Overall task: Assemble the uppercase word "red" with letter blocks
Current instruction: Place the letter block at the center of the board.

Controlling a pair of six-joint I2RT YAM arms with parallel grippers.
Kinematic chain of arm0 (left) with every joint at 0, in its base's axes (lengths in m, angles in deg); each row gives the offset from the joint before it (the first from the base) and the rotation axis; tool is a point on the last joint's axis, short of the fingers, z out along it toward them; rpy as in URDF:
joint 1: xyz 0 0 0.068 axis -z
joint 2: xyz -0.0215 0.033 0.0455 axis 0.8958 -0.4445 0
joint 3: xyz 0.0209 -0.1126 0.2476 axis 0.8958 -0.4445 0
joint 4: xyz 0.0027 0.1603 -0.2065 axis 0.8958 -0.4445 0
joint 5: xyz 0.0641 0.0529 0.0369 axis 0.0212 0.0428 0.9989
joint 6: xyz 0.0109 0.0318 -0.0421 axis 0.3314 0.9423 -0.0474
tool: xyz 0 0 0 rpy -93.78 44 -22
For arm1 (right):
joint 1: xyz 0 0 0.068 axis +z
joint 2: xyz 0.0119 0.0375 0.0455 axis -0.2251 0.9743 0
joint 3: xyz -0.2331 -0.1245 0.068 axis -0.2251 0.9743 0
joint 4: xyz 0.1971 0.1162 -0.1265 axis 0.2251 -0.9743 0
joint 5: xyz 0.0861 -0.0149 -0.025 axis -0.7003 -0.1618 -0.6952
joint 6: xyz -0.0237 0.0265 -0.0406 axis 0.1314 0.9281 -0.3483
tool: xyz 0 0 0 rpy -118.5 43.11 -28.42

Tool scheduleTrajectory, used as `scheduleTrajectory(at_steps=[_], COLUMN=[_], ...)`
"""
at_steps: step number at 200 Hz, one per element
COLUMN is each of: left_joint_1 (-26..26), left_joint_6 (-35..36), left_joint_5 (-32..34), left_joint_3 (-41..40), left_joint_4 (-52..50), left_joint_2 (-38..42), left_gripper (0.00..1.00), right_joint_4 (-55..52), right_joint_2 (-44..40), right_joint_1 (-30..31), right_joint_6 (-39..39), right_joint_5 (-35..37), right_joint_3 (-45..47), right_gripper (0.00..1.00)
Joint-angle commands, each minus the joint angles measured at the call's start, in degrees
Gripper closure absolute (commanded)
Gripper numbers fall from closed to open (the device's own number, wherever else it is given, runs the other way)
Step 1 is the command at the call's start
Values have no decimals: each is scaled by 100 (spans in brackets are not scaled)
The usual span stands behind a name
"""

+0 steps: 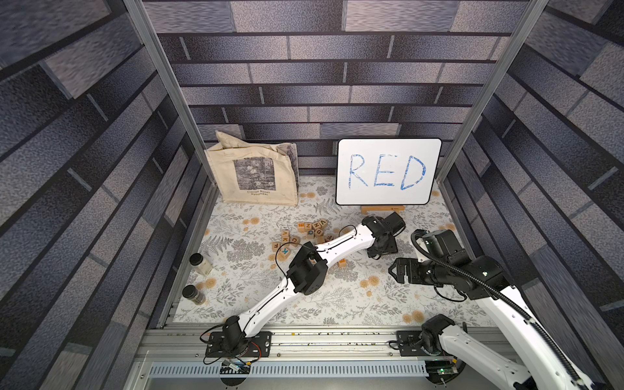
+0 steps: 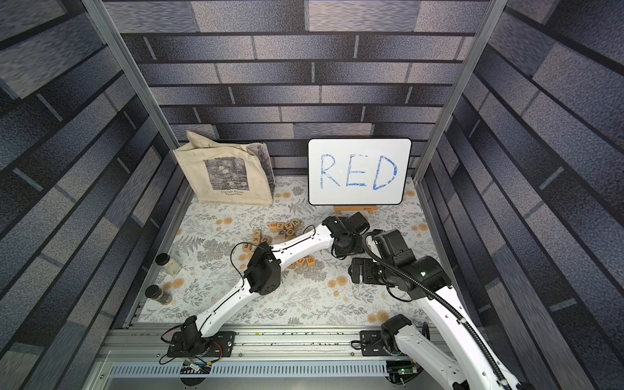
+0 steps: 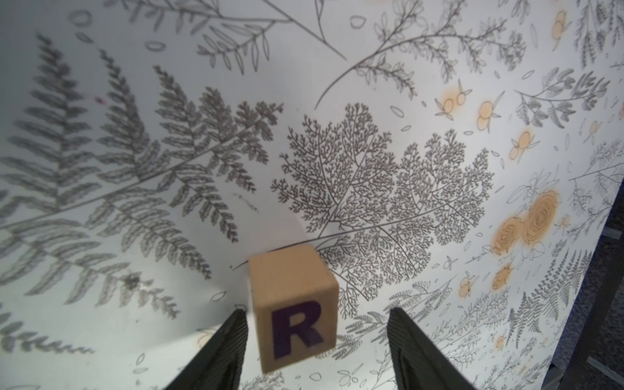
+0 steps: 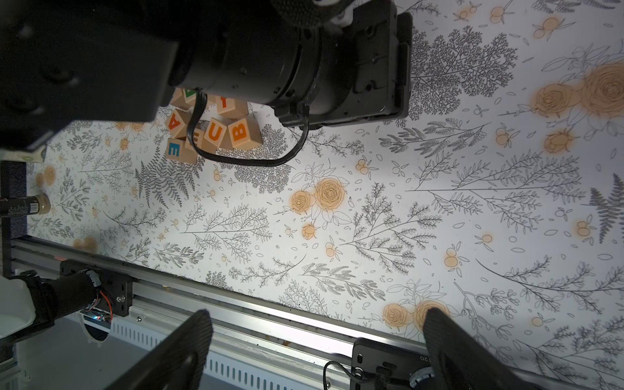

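In the left wrist view a pale wooden block with a purple R point(image 3: 293, 304) sits between the black fingers of my left gripper point(image 3: 317, 312). The jaws stand apart, with a small gap on one side of the block and a wide gap on the other; the block's edges are blurred. In both top views the left gripper point(image 1: 381, 252) point(image 2: 344, 252) points down at the mat right of the pile of letter blocks point(image 1: 310, 233) point(image 2: 283, 229), and hides the R block. An orange E point(image 1: 301, 225) lies in the pile. My right gripper point(image 1: 393, 270) point(image 4: 319, 314) is open and empty.
A white board with RED in blue point(image 1: 388, 172) stands at the back right, and a cream tote bag point(image 1: 253, 175) at the back left. Two jars point(image 1: 201, 263) point(image 1: 193, 294) lie by the left edge. A metal rail point(image 1: 320, 341) runs along the front.
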Motion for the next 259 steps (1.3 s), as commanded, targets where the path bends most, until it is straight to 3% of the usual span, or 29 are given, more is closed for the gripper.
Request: scheduleTrajectory(at_steps=[1, 116, 176, 203, 259], left_joint_1=[28, 13, -29, -76, -201], left_joint_6=[-4, 343, 629, 699, 786], left_joint_5=[-31, 59, 254, 342, 545], left_joint_3=[164, 163, 162, 159, 163], left_joint_4=[-10, -462, -720, -820, -1014], left_joint_2=[-97, 93, 478, 652, 1019], left_gripper=[31, 30, 14, 0, 0], right_joint_4=[-103, 44, 202, 321, 606], right_joint_2=[-14, 87, 455, 568, 769], right_joint_1=[-56, -55, -53, -49, -51], right_joint_6=[-17, -8, -327, -387, -391], right_joint_5=[-43, -157, -393, -395, -578], right_joint_3=[-69, -86, -614, -806, -904], right_gripper=[0, 0, 0, 0, 0])
